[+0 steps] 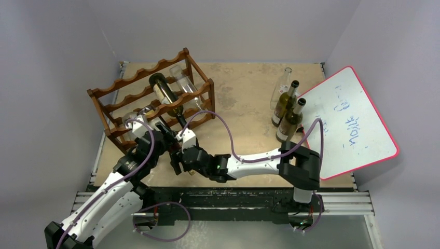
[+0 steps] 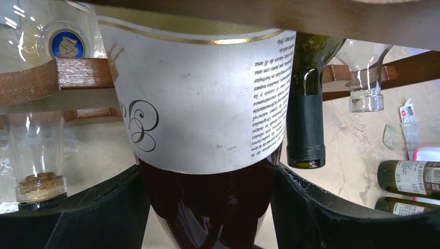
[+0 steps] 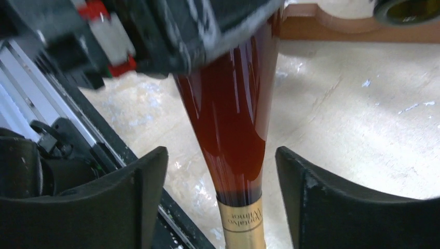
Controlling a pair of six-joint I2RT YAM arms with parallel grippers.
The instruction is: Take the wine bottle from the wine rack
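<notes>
Item: wine bottle [image 2: 207, 104], dark red-brown glass, white label with script, gold-foiled neck. Location: lower part of the wine rack [image 1: 211, 96]. The labelled body passes under a rack rail, and the shoulder and neck project out of the rack's front face toward the arm bases. Long axis: front-to-back through the rack, neck outermost, so the way out, by judgement, is a straight draw along that axis away from the rack. Left fingers [image 2: 93, 218]: at the shoulder, just outside the rack front, one against each flank of the glass with no gap showing; taken as gripping the bottle. Right fingers [image 3: 119, 202]: farther from the rack, astride the narrow neck just above the foil, standing apart with bench [image 1: 244, 104] visible on both sides; open, holding nothing. Nearer holder: the left arm, which alone has the bottle. Neighbours in the rack: a dark green bottle [image 2: 306, 124] and a clear bottle [image 2: 366, 93], both to the right of the label and close enough to be brushed if the pull strays sideways.
</notes>
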